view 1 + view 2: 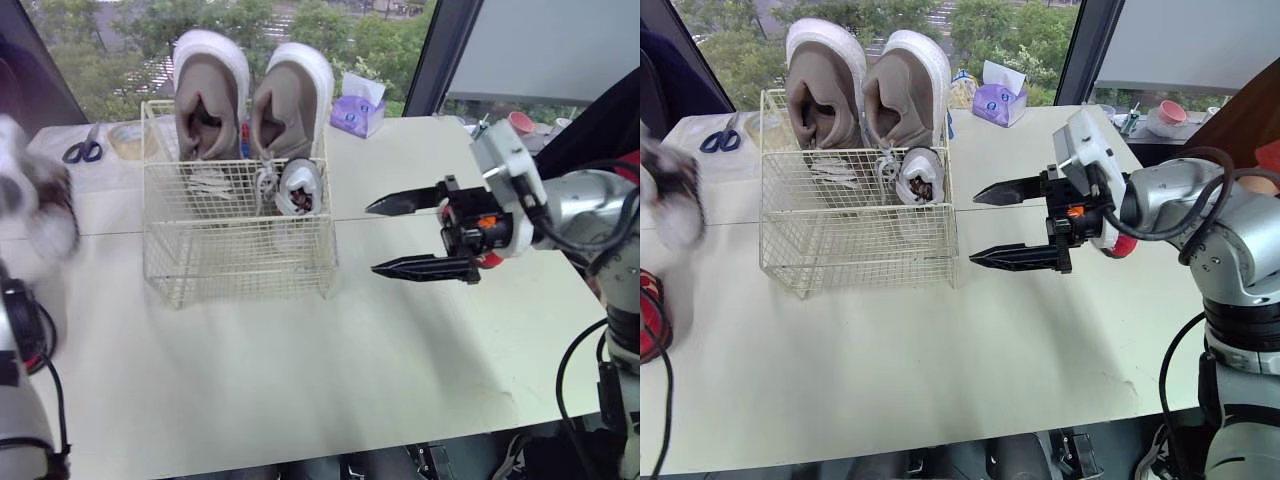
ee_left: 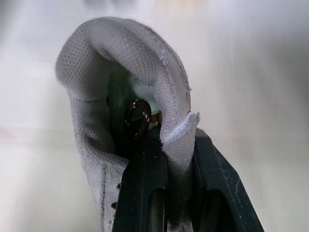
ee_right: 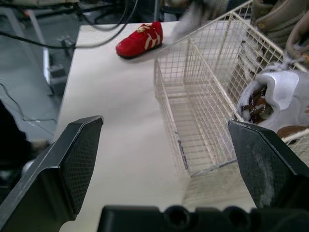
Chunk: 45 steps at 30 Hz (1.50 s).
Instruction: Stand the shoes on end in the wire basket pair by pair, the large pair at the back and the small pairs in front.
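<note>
Large taupe shoes stand on end at the wire basket's back, a small white shoe before them; another white shoe hangs clamped.

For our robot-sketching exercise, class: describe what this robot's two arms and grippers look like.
The right gripper has two black, tapering, pointed fingers with cross-hatched pads, on a white boxy wrist with orange marks; its arm is silver-grey with black cables. The left gripper has flat dark fingers too.
</note>
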### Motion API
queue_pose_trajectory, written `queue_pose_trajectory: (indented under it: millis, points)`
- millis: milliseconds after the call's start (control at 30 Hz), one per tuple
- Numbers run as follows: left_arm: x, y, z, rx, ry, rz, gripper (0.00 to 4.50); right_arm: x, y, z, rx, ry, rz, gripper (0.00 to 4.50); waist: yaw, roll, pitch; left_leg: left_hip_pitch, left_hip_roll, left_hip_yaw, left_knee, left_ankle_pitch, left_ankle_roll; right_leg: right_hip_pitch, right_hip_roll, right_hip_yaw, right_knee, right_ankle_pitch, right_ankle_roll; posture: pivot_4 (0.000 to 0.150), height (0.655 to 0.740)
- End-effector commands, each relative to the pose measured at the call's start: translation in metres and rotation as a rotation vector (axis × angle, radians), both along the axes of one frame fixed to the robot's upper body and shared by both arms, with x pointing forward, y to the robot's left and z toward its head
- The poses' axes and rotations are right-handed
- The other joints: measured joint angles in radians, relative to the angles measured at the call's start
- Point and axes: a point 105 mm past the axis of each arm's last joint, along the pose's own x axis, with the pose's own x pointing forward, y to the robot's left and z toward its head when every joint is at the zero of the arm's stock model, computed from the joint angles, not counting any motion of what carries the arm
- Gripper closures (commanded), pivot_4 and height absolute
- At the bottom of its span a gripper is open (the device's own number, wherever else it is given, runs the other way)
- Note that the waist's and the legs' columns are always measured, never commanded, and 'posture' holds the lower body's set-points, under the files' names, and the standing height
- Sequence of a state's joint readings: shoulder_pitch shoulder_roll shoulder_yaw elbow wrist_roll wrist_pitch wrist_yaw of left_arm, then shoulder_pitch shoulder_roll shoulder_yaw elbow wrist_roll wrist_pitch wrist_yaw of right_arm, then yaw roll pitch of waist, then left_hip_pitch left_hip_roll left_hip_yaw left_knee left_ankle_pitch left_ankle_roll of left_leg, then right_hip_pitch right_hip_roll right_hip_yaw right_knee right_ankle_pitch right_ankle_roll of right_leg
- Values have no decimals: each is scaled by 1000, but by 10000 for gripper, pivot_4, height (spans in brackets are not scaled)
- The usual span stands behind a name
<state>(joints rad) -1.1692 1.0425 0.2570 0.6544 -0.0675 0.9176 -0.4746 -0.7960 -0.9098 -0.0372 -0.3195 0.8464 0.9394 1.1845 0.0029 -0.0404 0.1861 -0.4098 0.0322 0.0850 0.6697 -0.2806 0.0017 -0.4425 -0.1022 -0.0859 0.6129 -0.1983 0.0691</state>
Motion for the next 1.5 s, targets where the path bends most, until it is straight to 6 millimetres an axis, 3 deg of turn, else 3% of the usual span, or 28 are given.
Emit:
queue_pose_trajectory:
  millis: [33,67,100,167,267,433,533,633,767,967,1167,1300,1433,1500]
  points:
    - [-58,-65,66,-3,-447,-16,44788,-5,-8,5,4,55,9,0,10,1,0,0,-2,0,0,0,0,1,-3,1,0,-1,1,1500,7400]
    - [-72,-73,69,-45,-542,-8,44788,-6,-9,5,9,72,16,0,14,1,0,-1,-3,-1,3,1,-2,2,-3,1,0,-2,3,1500,7400]
    - [-88,-101,85,-1,-715,-87,44788,-8,-7,4,18,94,33,0,14,1,0,-2,-3,-4,7,0,-1,5,-2,0,-1,-2,5,1500,7400]
    - [-108,-139,89,6,-887,-168,44788,-9,-2,1,28,131,64,0,10,1,0,-7,-3,-6,14,-1,0,5,-1,0,-1,1,9,1500,7400]
    - [-107,-179,71,23,-915,-266,44788,-5,1,-5,20,150,71,0,7,3,-1,-1,-4,-4,15,-1,1,10,-1,2,-3,3,12,1500,7400]
    - [-101,-213,37,130,-903,-362,44788,0,0,-7,22,160,43,0,9,5,-1,6,-1,-5,14,-1,1,15,4,2,-3,3,7,1500,7400]
    - [-97,-223,3,152,-857,-398,44788,-4,-5,-5,13,159,9,0,9,6,-1,7,0,-5,14,0,-1,14,6,2,-2,4,2,1500,7400]
    - [-86,-222,-18,147,-853,-386,44788,-7,-6,-6,9,164,-13,0,11,6,-1,5,1,-5,14,0,0,12,5,2,-2,3,2,1500,7400]
    - [-71,-228,-35,168,-886,-386,44788,-11,-7,-7,0,166,-45,0,17,6,-2,3,1,-6,15,0,1,12,5,2,-3,3,1,1500,7400]
    - [-54,-239,-44,226,-953,-400,44788,-24,-9,-7,-18,185,-66,0,17,6,-2,3,1,-5,15,-1,3,12,4,2,-5,3,0,1500,7400]
    - [-34,-240,-82,193,-838,-360,44788,-28,-12,-8,-10,182,-101,0,13,6,-2,2,2,-5,15,-2,4,12,4,1,-6,4,2,1500,7400]
    - [-33,-245,-102,170,-767,-378,44788,-28,-13,-10,-4,185,-112,0,13,8,-3,2,2,-5,15,-2,4,12,4,1,-6,4,1,1500,7400]
    - [-41,-249,-101,143,-755,-397,44788,-26,-12,-13,5,189,-117,0,13,8,-3,2,2,-5,15,-2,4,11,4,1,-7,3,1,1500,7400]
    - [-46,-251,-100,131,-747,-419,34957,-25,-11,-14,14,196,-111,0,12,8,-3,1,2,-5,15,-3,5,12,4,1,-9,4,1,1500,7400]
